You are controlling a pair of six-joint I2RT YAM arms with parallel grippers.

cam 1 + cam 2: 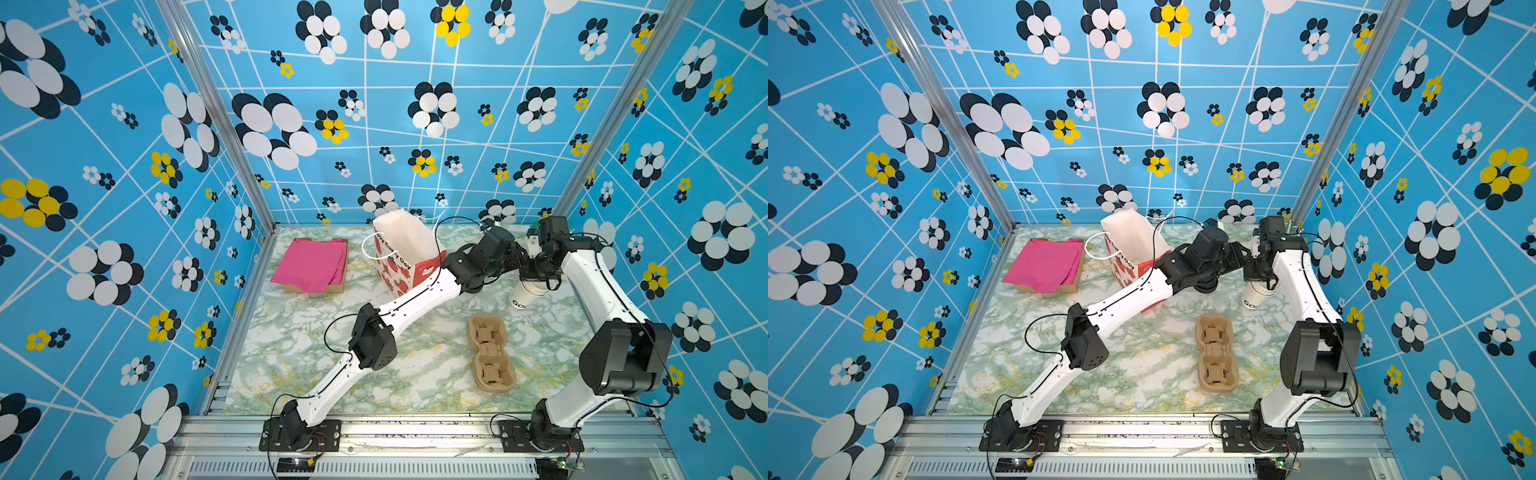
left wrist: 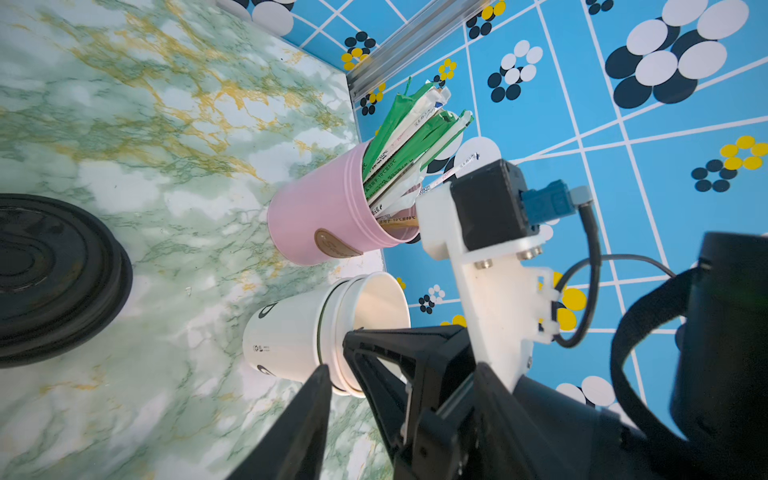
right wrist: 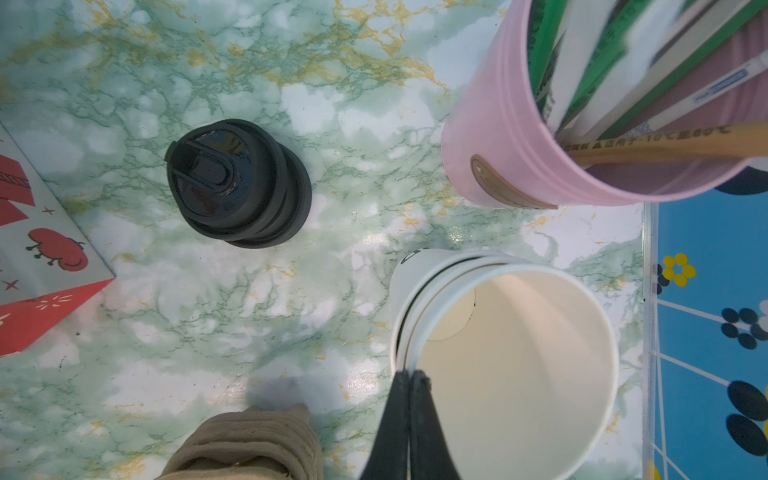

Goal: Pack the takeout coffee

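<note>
Beneath my jaws lay a tabletop (image 1: pixel 282 357) in a green-and-white marble pattern veined with gold. Beyond them and to both sides rose blue walls (image 1: pixel 469 75), crossed by white lines and scattered with black, white and yellow flowers. An aluminium post (image 1: pixel 616 108) stood in the corner nearest them. The light was bright and even.

Bag (image 1: pixel 399 257) stands left of cup stack (image 1: pixel 524 296), carrier (image 1: pixel 492 353) before it.

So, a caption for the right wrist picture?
Right fingers pinch the rim of nested paper cups, near stacked black lids and a pink straw tin.
</note>
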